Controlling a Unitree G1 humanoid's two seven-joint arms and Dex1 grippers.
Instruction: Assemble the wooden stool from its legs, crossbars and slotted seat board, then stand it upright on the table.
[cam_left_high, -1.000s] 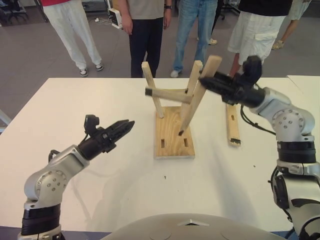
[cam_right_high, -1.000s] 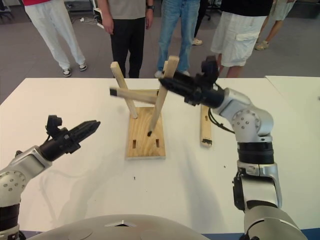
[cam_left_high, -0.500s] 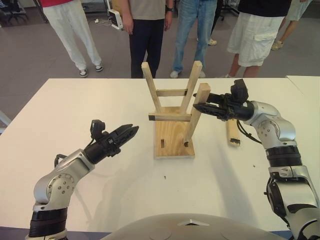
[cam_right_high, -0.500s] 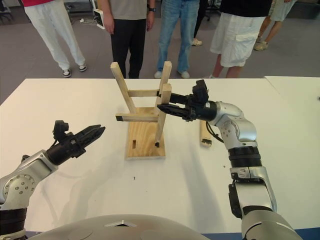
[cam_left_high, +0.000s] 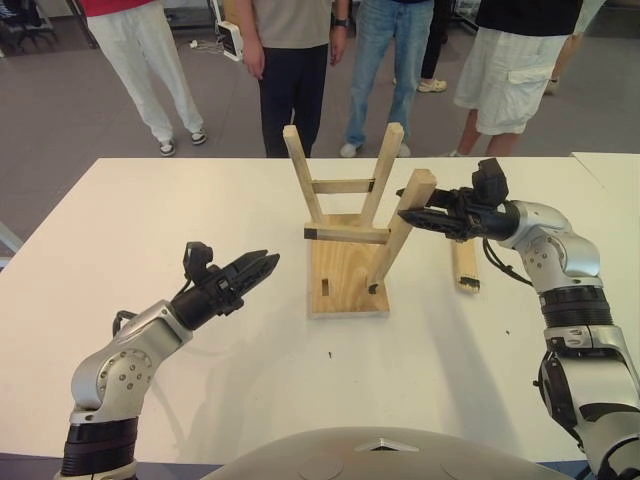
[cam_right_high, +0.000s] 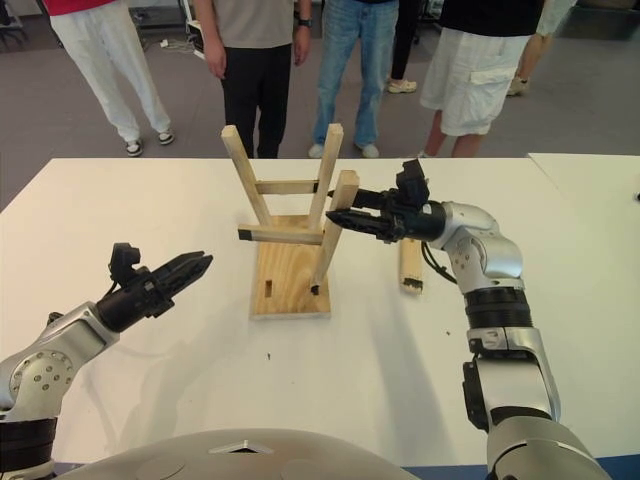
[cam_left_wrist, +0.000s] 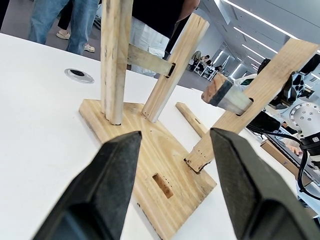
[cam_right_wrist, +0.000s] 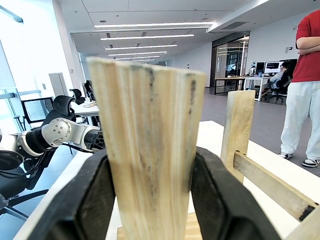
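On the white table (cam_left_high: 150, 200), right gripper (cam_left_high: 408, 214) clamps a leg (cam_left_high: 388, 255) slanting up rightward from the mid-table seat board (cam_left_high: 348, 275); left gripper (cam_left_high: 268, 262) hovers apart, fingers parted.

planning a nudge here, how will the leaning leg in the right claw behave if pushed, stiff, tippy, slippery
Likely tippy: the leg leans, its lower end on the seat board, held near its top by the right claw alone. Probably stiff, being solid wood. The crossbar jutting from one side would likely twist it round when pushed.
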